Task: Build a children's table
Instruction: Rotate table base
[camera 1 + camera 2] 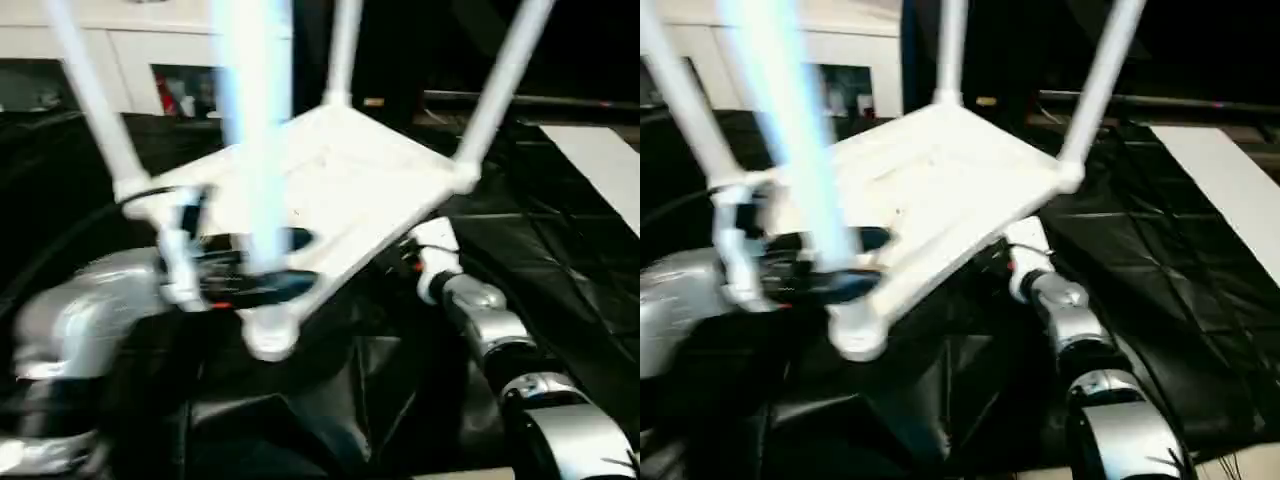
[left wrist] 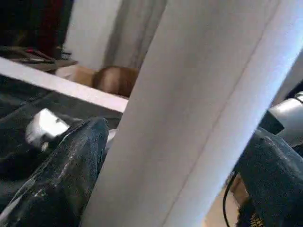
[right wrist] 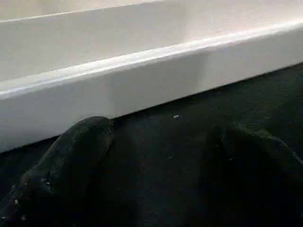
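Observation:
The children's table [image 1: 345, 185] is upside down and tilted, its near corner socket [image 1: 270, 335] raised. Its white legs rise from the corners: a blurred near leg [image 1: 255, 130], one at far left [image 1: 95, 100], one at the back [image 1: 343, 50] and one on the right [image 1: 500, 80]. My left gripper [image 2: 180, 132] is open at the base of the near leg [image 2: 199, 109], which stands between its black fingers [image 2: 61, 179], close to both. My right gripper [image 3: 165, 127] is open under the table's right edge, facing the white rim [image 3: 142, 71] with nothing between its fingers.
Black cloth [image 1: 560, 270] covers the work surface below and to the right. A white cabinet [image 1: 130, 50] stands at the back left. A flat white board [image 1: 610, 170] lies at the far right. My silver right forearm [image 1: 490, 320] reaches in from the lower right, beside the table.

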{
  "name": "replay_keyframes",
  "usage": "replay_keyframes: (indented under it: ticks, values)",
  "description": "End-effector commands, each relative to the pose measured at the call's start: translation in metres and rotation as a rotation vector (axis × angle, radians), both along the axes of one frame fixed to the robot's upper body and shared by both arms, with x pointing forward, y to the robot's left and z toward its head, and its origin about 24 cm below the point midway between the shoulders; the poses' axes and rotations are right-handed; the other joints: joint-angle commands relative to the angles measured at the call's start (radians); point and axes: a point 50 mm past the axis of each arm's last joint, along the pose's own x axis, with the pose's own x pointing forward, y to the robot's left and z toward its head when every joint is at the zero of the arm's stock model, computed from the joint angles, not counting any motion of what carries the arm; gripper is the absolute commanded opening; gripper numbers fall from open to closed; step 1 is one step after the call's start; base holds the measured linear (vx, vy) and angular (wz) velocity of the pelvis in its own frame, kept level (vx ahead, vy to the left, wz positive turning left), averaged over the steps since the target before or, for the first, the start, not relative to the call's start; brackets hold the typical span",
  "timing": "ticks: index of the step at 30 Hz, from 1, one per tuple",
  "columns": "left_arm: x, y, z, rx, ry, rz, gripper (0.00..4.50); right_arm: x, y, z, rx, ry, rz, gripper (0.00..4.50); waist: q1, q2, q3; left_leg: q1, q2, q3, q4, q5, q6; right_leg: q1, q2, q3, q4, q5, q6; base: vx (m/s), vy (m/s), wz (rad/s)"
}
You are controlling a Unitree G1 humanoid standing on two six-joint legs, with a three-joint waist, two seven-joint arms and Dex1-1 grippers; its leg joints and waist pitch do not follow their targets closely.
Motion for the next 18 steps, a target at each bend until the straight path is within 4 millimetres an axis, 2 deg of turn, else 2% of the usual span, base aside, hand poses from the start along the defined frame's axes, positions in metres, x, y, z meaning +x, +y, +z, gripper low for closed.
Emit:
replay_keyframes:
  ticks: [1, 2, 5, 7, 12, 13, 17, 18]
  values:
    - [-0.002, -0.017, 0.008, -0.013, -0.041, -0.065, 4.5, 0.001, 0.029, 0.009, 0.028, -0.019, 0.149, 4.47, 0.005, 0.021, -0.075, 0.01, 0.017, -0.017, -0.076, -0.307, -0.051, 0.047, -0.05, 0.035, -0.077, -0.283, -0.212, 0.0, 0.0, 0.0]
    - [-0.002, -0.017, 0.008, -0.013, -0.041, -0.065, 4.5, 0.001, 0.029, 0.009, 0.028, -0.019, 0.149, 4.47, 0.004, 0.021, -0.076, 0.009, 0.017, -0.017, -0.077, -0.306, -0.05, 0.048, -0.05, 0.034, -0.077, -0.286, -0.212, 0.0, 0.0, 0.0]
    - [-0.003, -0.037, 0.009, -0.02, -0.063, -0.115, 4.5, -0.004, 0.042, 0.008, 0.037, -0.02, 0.267, 4.47, 0.002, 0.023, -0.076, 0.01, 0.019, -0.018, -0.075, -0.302, -0.044, 0.047, -0.049, 0.034, -0.078, -0.269, -0.223, 0.0, 0.0, 0.0]
    - [-0.003, -0.042, 0.009, -0.025, -0.06, -0.14, 4.5, -0.006, 0.044, 0.008, 0.039, -0.02, 0.296, 4.47, -0.001, 0.023, -0.078, 0.007, 0.018, -0.018, -0.075, -0.29, -0.043, 0.05, -0.048, 0.033, -0.075, -0.247, -0.231, 0.0, 0.0, 0.0]
    - [-0.003, -0.056, 0.008, -0.037, -0.069, -0.17, 4.5, -0.011, 0.051, 0.007, 0.059, -0.012, 0.375, 4.47, -0.008, 0.027, -0.079, 0.012, 0.019, -0.016, -0.073, -0.281, -0.028, 0.049, -0.046, 0.032, -0.073, -0.193, -0.262, 0.0, 0.0, 0.0]
    - [-0.003, -0.058, 0.008, -0.039, -0.069, -0.171, 4.5, -0.012, 0.052, 0.007, 0.06, -0.013, 0.386, 4.47, -0.01, 0.025, -0.08, 0.011, 0.018, -0.015, -0.072, -0.279, -0.025, 0.05, -0.045, 0.032, -0.073, -0.187, -0.266, 0.0, 0.0, 0.0]
    - [-0.004, -0.069, 0.011, -0.06, -0.083, -0.189, 4.5, -0.013, 0.052, 0.007, 0.032, -0.018, 0.41, 4.47, -0.016, 0.024, -0.078, 0.011, 0.019, -0.017, -0.072, -0.293, -0.021, 0.052, -0.048, 0.032, -0.076, -0.213, -0.269, 0.0, 0.0, 0.0]
    - [-0.004, -0.07, 0.011, -0.059, -0.089, -0.179, 4.5, -0.012, 0.048, 0.005, 0.003, -0.014, 0.383, 4.47, -0.016, 0.029, -0.078, 0.012, 0.02, -0.017, -0.072, -0.295, -0.022, 0.05, -0.048, 0.032, -0.077, -0.22, -0.27, 0.0, 0.0, 0.0]
